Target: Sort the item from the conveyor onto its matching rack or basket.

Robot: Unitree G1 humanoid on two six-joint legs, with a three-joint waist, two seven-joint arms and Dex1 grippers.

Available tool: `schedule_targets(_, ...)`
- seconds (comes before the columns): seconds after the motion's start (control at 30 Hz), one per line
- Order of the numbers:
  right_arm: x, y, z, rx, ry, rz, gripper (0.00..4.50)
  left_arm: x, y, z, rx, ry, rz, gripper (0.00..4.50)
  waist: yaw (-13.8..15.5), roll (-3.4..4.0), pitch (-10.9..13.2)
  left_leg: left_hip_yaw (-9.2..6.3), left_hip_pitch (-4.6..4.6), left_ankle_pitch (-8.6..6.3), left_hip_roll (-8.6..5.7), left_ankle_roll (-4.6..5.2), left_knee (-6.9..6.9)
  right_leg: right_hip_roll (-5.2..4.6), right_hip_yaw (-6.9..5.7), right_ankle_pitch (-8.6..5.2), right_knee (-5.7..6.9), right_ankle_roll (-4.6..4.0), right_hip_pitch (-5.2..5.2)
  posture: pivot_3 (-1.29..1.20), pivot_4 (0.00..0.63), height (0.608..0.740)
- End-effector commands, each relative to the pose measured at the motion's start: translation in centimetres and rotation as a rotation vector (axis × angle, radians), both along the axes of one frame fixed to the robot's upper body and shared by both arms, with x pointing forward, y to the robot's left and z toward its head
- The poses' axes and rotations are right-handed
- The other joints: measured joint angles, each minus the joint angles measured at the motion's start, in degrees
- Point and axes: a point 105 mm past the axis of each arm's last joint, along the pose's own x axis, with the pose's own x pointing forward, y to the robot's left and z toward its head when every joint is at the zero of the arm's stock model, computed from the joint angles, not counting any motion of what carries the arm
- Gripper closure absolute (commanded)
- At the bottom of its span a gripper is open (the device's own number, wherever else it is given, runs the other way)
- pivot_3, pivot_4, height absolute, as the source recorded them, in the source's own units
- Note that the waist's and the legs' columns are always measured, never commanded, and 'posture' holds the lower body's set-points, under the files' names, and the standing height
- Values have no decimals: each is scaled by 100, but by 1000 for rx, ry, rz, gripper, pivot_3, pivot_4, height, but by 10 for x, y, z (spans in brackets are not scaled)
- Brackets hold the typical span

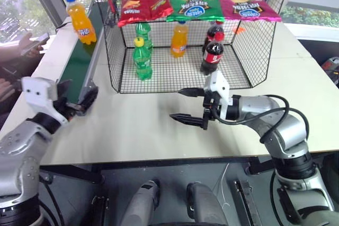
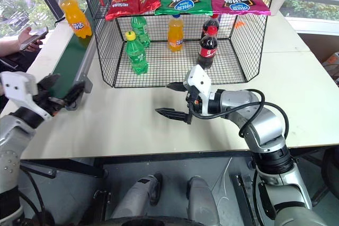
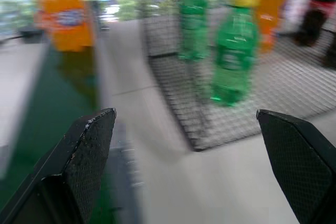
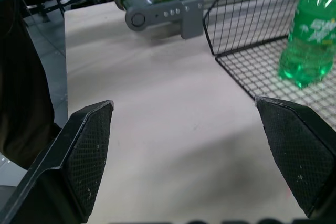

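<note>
Two black-fingered grippers are hanging over the pale tabletop [image 1: 159, 136] with nothing between their fingers. One small clear plastic bottle of orange soda with a blue screw cap [image 1: 80, 18] is standing upright at the far end of the long dark green conveyor belt with grey metal side rails [image 1: 79, 62], well apart from either hand, so the pickup is not yet done.

Beside the belt, the large black wire-mesh cage [image 1: 183, 72] is sitting with its open front facing the robot. Inside it, two green soda bottles [image 1: 142, 56] are standing toward the left, an orange soda bottle with a blue cap [image 1: 179, 38] in the middle, and two dark cola bottles with red caps [image 1: 213, 51] toward the right. Three crisp bags, red, green and magenta [image 1: 196, 2], are lying across its top.

The left gripper [image 1: 79, 101] is hovering just by the near end of the belt, jaws wide apart, pointing up along it toward the bottle. The right gripper [image 1: 185, 105] is floating over bare table in front of the cage, jaws likewise spread, pointing across to the left.

Nearly everything seems left to do: reaching the bottle, closing on it, carrying it over and setting it down, most likely beside the orange bottle already in the cage. At the far left, a person's hand holding a phone [image 1: 32, 41] is resting near the belt.
</note>
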Motion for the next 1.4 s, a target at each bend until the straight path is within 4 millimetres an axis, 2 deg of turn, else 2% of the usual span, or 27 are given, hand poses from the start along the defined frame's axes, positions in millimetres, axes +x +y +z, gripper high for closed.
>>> schedule_targets(0.03, -6, 8, 10, 15, -47, 54, 39, -5, 21, 10, -39, -46, 77, 0, 1, 0, 0, 0, 0, 0, 1, 0, -1, 0, 0, 1, -1, -2, 0, 0, 150, 739)
schedule_targets(0.17, -6, 10, 10, 15, -49, 59, 39, -4, 30, -1, -32, -7, 113, 0, 17, -1, 0, 0, -4, 0, 0, 0, -1, 0, -1, 10, -12, -15, 2, 0, 150, 739)
schedule_targets(0.4, -6, 9, 10, 11, -49, 50, 39, 2, 31, -15, -12, 32, 127, 0, 6, -1, -1, -1, -6, -1, 0, 1, -3, 0, -2, 11, -20, -16, 2, 0, 150, 739)
schedule_targets(0.6, -7, 7, 9, 6, -46, 40, 39, 6, 24, -18, -1, 25, 89, 0, 4, -1, -1, 0, -8, -1, 0, 2, -5, 0, -2, 11, -23, -16, 1, 0, 150, 739)
schedule_targets(0.97, -7, 7, 9, 3, -43, 33, 39, 18, 29, -11, 45, -17, 156, 0, 7, -2, -1, -1, -8, -1, 0, 2, -5, 1, -3, 12, -23, -15, 1, 0, 150, 739)
schedule_targets(1.4, -7, 6, 8, 1, -40, 26, 39, 26, 26, -17, 68, 1, 159, 0, 9, -2, -1, 0, -8, -1, 0, 2, -5, 1, -4, 13, -23, -15, 1, 0, 150, 739)
